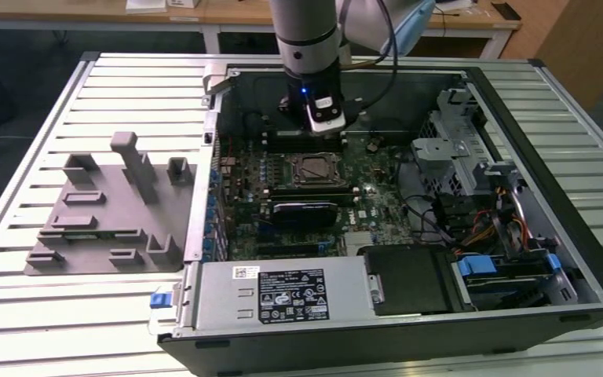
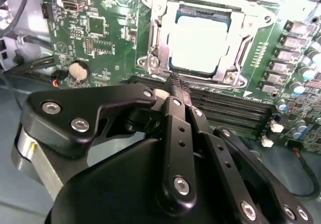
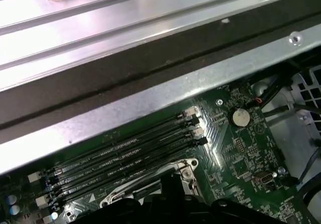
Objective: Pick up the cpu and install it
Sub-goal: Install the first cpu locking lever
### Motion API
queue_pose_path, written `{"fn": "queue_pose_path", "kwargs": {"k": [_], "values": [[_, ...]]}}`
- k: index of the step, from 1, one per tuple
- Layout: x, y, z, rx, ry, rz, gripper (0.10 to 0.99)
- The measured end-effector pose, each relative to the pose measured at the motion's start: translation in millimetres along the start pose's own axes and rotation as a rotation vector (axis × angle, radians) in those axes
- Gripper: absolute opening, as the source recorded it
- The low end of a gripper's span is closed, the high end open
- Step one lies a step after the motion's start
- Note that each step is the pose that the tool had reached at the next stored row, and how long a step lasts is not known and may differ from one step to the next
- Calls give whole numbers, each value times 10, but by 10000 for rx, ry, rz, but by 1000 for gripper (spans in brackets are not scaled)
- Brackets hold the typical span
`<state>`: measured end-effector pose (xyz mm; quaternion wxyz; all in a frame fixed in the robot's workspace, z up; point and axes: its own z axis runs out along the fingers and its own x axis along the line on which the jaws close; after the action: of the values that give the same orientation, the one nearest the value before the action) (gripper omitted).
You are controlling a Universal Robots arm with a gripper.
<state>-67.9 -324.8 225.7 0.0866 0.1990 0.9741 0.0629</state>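
Hovering with closed, empty gripper [image 2: 175, 86] just beside the chip [image 2: 200, 43] already sitting in its socket [image 2: 155, 33], needing squareness checked.

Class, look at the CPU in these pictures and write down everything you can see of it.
The cpu is a small flat square chip with a pale silver metal top and a thin darker rim. It lies level inside the metal socket frame on the green motherboard, the frame surrounding it on all sides. The end effector is above the memory slots beside the socket, fingers closed together, not touching the chip.
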Motion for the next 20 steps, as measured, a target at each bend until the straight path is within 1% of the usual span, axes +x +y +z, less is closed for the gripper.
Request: {"fn": "queue_pose_path", "kwargs": {"k": [1, 6, 7, 8, 10, 13, 16, 20], "values": [[0, 0, 1, 20, -2, -2, 106], [-1, 0, 0, 39, 0, -6, 106], [-2, 1, 2, 59, 31, -4, 106], [-4, 2, 3, 96, 82, -1, 106], [-11, 4, 7, 203, 225, 6, 106], [-32, 11, 16, 353, 497, 27, 106], [-53, 14, 22, 504, 735, 50, 106], [-82, 19, 30, 764, 1026, 69, 106]]}}
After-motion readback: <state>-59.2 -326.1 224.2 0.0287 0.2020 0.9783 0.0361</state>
